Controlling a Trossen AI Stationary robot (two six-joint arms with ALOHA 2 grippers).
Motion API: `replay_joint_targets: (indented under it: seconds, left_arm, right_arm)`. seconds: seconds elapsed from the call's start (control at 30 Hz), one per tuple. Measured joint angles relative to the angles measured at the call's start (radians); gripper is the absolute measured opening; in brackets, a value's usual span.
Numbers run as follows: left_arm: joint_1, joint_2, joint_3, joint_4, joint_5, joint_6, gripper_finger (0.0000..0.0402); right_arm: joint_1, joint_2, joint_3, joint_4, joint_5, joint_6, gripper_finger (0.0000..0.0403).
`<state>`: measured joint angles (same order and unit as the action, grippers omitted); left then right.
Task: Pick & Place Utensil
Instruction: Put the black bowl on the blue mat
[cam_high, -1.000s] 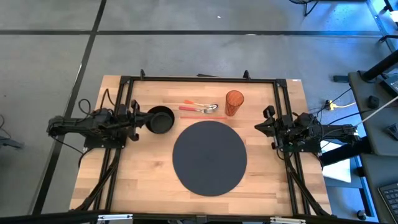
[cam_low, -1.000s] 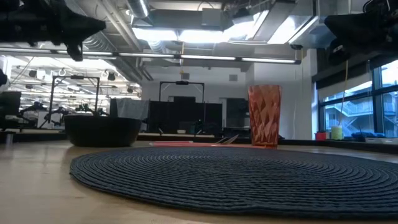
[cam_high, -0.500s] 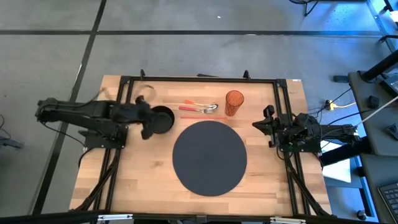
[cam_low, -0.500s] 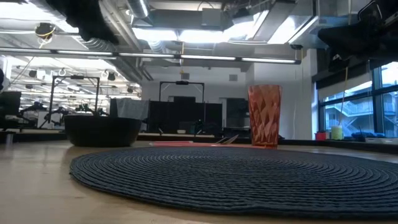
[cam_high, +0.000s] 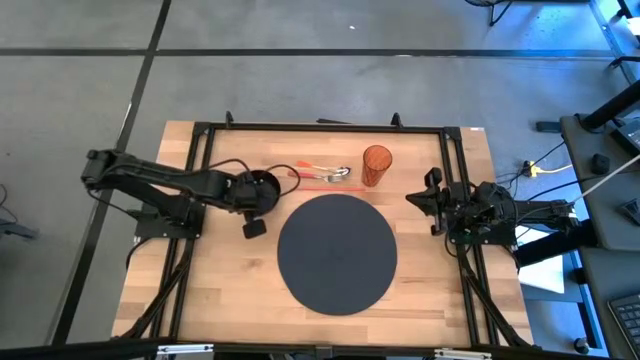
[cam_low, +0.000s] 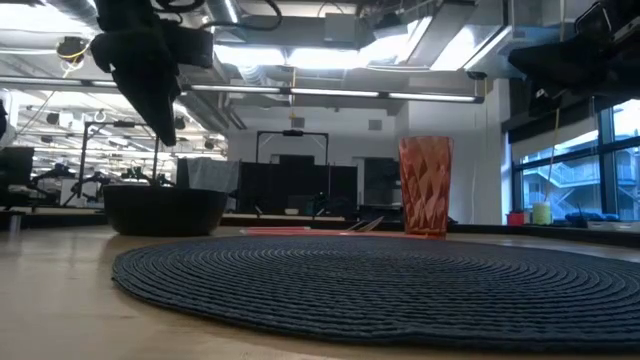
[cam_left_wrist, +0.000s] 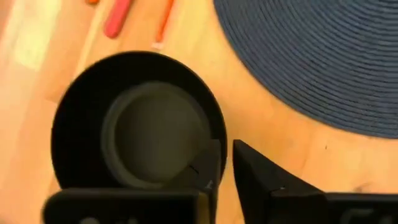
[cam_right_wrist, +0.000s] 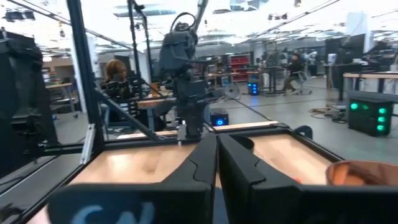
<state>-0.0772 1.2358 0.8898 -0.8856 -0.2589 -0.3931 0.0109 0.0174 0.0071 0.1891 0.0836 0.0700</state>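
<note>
High view, left gripper (cam_high: 253, 212): over the black bowl (cam_high: 260, 190), fingers (cam_left_wrist: 208, 168) nearly closed, holding nothing.
Right gripper (cam_high: 428, 200): far right, fingers together, empty.
Utensils (cam_high: 322, 173): untouched beside the orange cup (cam_high: 376, 164).

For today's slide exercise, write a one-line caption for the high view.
Left gripper reaches over the black bowl; orange utensils, orange cup and dark round mat lie untouched, right gripper waiting.
</note>
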Motion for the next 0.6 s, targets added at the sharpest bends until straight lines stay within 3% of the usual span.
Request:
replay_joint_targets:
  seconds: [0.1, 0.27, 0.43, 0.6]
  left_arm:
    - [0.001, 0.016, 0.0, 0.0, -0.013, -0.004, 0.0078]
    - [-0.002, 0.046, 0.0, 0.005, 0.07, 0.046, 0.0135]
    - [-0.002, 0.087, 0.0, 0.003, 0.093, 0.007, 0.0199]
    - [-0.002, 0.146, 0.0, 0.007, 0.129, 0.06, 0.0241]
  right_arm:
    - [0.0, 0.0, 0.0, 0.0, 0.003, 0.001, 0.0017]
    - [0.0, 0.0, 0.0, 0.0, 0.0, 0.006, 0.0017]
    - [0.0, 0.0, 0.0, 0.0, -0.008, 0.033, 0.0017]
    - [0.0, 0.0, 0.0, 0.001, -0.008, 0.034, 0.0017]
